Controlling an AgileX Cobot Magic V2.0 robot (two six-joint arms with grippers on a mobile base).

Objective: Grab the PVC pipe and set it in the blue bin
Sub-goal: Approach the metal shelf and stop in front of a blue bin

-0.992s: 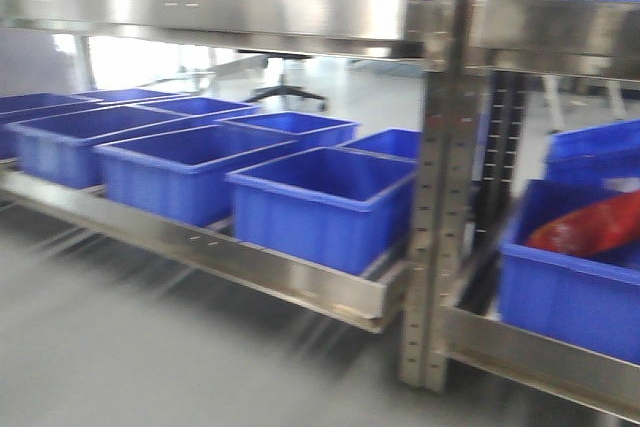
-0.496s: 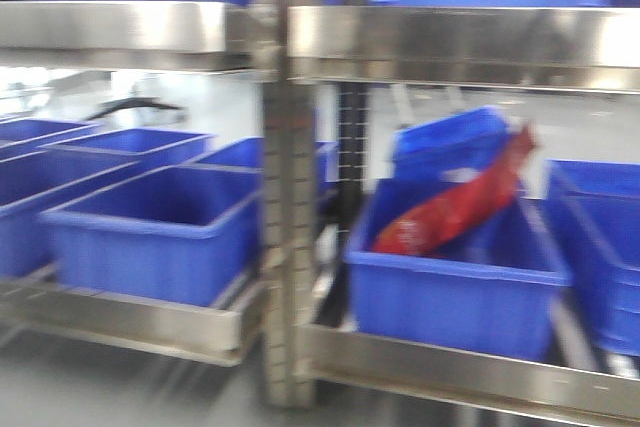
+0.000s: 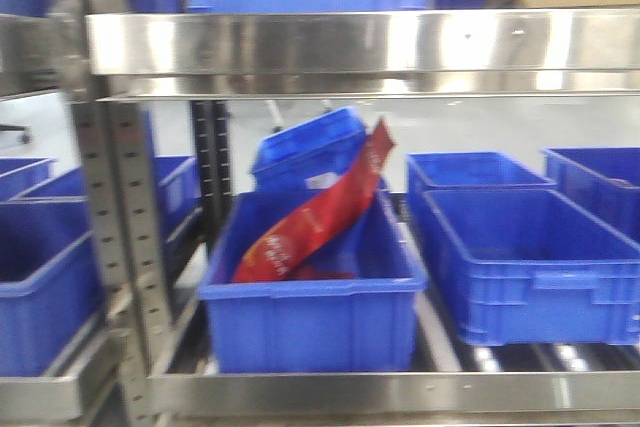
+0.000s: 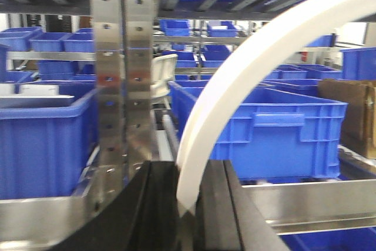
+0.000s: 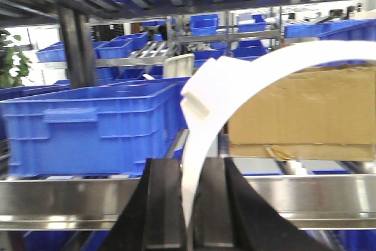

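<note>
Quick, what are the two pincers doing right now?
Left pincer: closed on a bent white pipe.
Right pincer: closed on a bent white pipe too, maybe the same one.

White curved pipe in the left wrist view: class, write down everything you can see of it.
The white curved plastic pipe looks smooth and matte, showing a broad, flat-looking face. Its lower end sits between the black fingers of the left gripper, closed on it. From there it rises and arcs rightward, leaving the picture at the upper right. Nothing else visibly touches it; blue plastic bins and a steel rack upright stand behind.
</note>
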